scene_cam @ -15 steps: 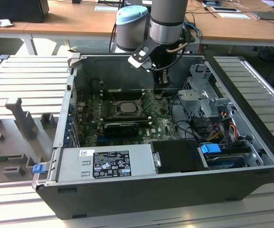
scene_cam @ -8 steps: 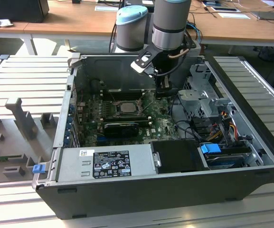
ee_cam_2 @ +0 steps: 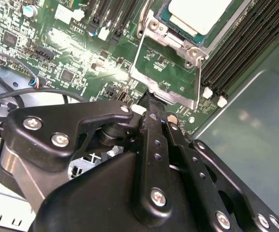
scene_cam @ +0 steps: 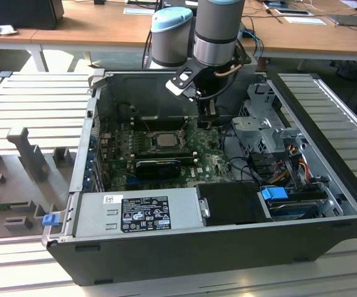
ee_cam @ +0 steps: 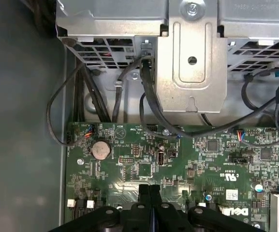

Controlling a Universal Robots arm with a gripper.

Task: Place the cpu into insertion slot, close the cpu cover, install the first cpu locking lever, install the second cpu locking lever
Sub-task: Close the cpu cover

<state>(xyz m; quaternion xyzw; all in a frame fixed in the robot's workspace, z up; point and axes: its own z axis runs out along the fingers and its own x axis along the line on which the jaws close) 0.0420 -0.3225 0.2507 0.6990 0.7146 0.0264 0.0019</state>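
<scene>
The pale silvery-tan cpu (ee_cam_2: 199, 14) lies flat in the insertion slot (ee_cam_2: 178, 43), a grey metal surround on the green board; the exterior view shows the cpu (scene_cam: 164, 140) mid-board. The cpu cover (ee_cam_2: 164, 99), a thin grey frame with a cut-out centre, stands swung open off the socket, with the board visible through it. My gripper (ee_cam_2: 151, 99) is shut with its black fingers pressed together, and its tip sits right at the cover's free edge. Nothing shows between the fingers. In the exterior view the gripper (scene_cam: 206, 122) hangs just to the right of the socket, and the first wrist view shows the gripper (ee_cam: 149, 187) over the board.
Long black memory slots (ee_cam_2: 245, 53) flank the socket. A grey metal drive cage (ee_cam: 192, 48) with black cables (ee_cam: 151, 104) stands past the board's edge. A long black card (scene_cam: 156, 166) and the power supply (scene_cam: 138, 213) lie nearer the case front. The case walls (scene_cam: 82, 154) enclose everything.
</scene>
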